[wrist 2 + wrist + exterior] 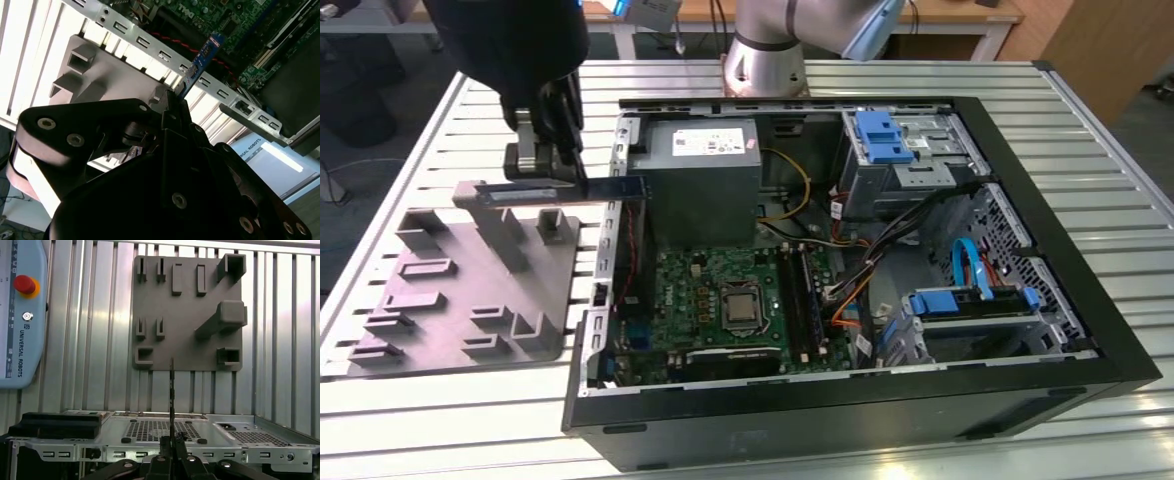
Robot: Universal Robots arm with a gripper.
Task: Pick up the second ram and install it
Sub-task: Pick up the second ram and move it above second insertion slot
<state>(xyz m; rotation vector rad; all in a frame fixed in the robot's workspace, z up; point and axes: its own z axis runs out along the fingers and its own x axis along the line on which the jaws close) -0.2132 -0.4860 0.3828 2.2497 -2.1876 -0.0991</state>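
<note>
My gripper (542,178) hangs above the gap between the grey holder plate (454,290) and the open computer case (854,410), shut on the second ram (594,190). The dark stick lies level, one end over the plate, the other reaching the case's wall. In one wrist view it shows its blue face: the second ram (200,60) juts from the gripper (172,102) toward the green board (235,20), and in the other, edge-on, the second ram (171,390) rises as a thin line from the gripper (171,440). The green board (720,300) with its long black slots (803,300) lies inside the case.
A grey power-supply box (700,150), blue drive cages (887,135) and loose cables (867,260) crowd the case. The holder plate (187,315) carries raised blocks and slots. A teach pendant (22,315) lies on the slatted table (1121,440). The arm's base (767,60) stands behind the case.
</note>
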